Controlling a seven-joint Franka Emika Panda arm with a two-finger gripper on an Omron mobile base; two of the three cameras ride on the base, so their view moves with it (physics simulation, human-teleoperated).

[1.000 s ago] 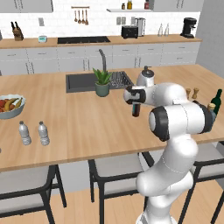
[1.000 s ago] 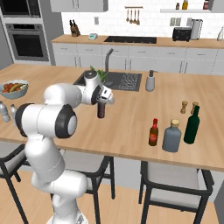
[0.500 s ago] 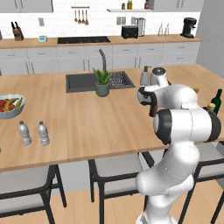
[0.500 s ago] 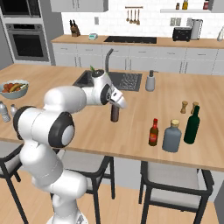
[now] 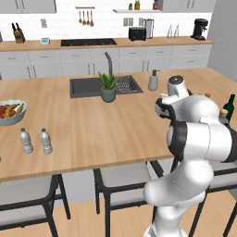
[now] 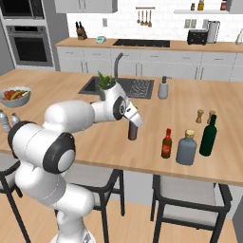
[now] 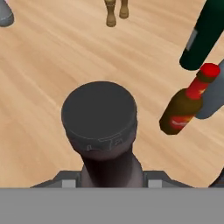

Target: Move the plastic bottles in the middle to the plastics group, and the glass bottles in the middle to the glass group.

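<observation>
Glass bottles: four; the tool (image 6: 133, 127) pinches one dark bottle (image 6: 133, 131).
Plastic bottles (image 5: 26, 140): two, counter (image 5: 92, 134) left edge.
Room: bare mid-counter.

Glossy white arm (image 6: 71, 118), dark joints
</observation>
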